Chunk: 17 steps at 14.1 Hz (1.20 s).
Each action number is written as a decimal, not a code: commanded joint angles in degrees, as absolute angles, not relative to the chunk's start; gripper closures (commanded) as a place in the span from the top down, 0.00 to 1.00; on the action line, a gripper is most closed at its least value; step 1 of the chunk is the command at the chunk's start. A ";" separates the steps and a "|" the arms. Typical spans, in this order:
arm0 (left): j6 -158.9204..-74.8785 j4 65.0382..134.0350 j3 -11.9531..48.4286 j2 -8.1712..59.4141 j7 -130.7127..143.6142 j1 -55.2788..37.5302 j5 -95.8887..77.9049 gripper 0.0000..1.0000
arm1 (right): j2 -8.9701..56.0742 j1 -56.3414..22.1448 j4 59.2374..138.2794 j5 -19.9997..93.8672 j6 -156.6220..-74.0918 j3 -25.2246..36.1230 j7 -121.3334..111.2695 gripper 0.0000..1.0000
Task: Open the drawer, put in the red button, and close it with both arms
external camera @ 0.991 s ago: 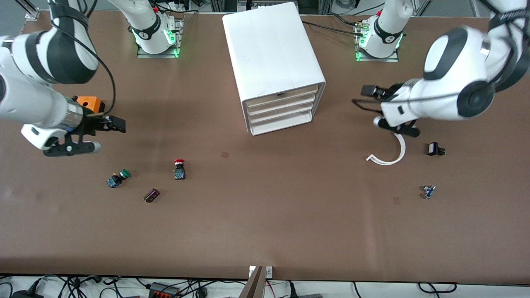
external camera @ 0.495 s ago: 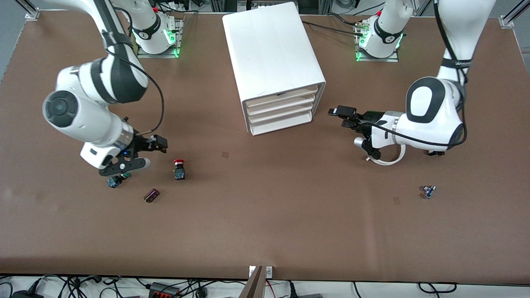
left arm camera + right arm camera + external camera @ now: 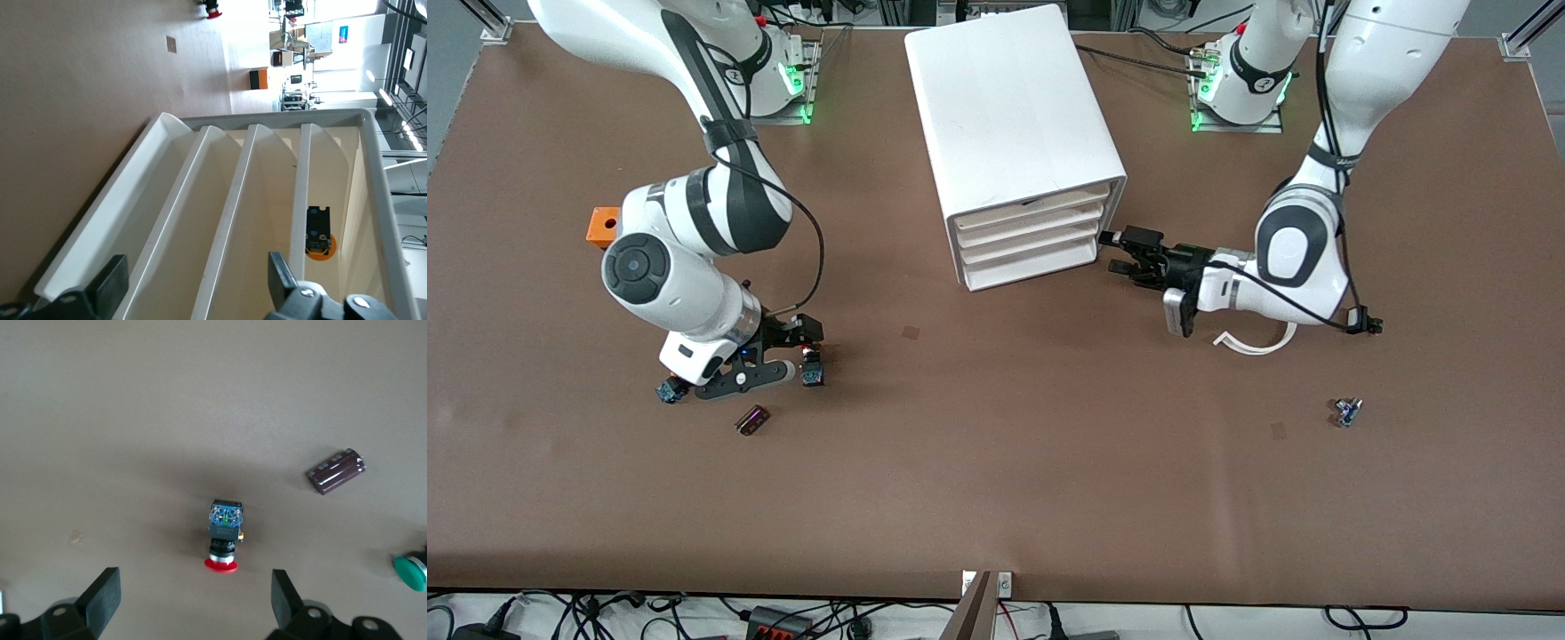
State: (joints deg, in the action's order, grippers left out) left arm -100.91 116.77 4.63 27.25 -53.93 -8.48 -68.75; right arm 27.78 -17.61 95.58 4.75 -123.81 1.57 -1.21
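The white cabinet (image 3: 1014,107) stands mid-table, all its drawers shut. The drawer (image 3: 1030,224), second from the top, is a shallow white tray (image 3: 273,200). My left gripper (image 3: 1110,252) hangs open just in front of the drawer fronts, at the corner toward the left arm's end; in the left wrist view the left gripper (image 3: 197,287) holds nothing. The red button (image 3: 812,372) lies on its side on the table, red cap, black body, blue base (image 3: 224,537). My right gripper (image 3: 802,351) is well above it, open (image 3: 193,600), with the button just ahead of the fingertips and untouched.
A green button (image 3: 671,389) (image 3: 410,572) and a dark cylindrical part (image 3: 752,420) (image 3: 337,471) lie close by the red one. An orange block (image 3: 603,225) sits toward the right arm's end. A white curved strip (image 3: 1258,342) and small parts (image 3: 1347,411) lie under and near the left arm.
The right gripper swung down from the orange block, past the green button, to the red button. The left gripper came down and across to the drawer fronts.
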 commanded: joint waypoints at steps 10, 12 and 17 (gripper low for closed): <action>-101.34 118.47 9.93 31.38 -60.38 -9.14 -76.02 0.42 | 39.89 -17.75 92.39 5.62 -127.79 1.85 -0.88 1.00; -101.16 119.00 10.63 31.38 -60.29 -9.14 -76.46 0.38 | 41.22 -17.49 91.32 5.45 -127.71 1.85 -1.32 1.00; -100.81 120.59 11.95 31.29 -60.47 -8.44 -77.17 0.37 | 42.10 -17.58 91.23 5.19 -127.71 2.02 -1.32 0.97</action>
State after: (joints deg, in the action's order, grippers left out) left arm -100.93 119.18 11.33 31.93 -58.62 -9.25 -75.53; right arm 41.34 -17.54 92.39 4.77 -127.85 1.73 -1.18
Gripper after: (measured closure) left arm 0.621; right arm 0.013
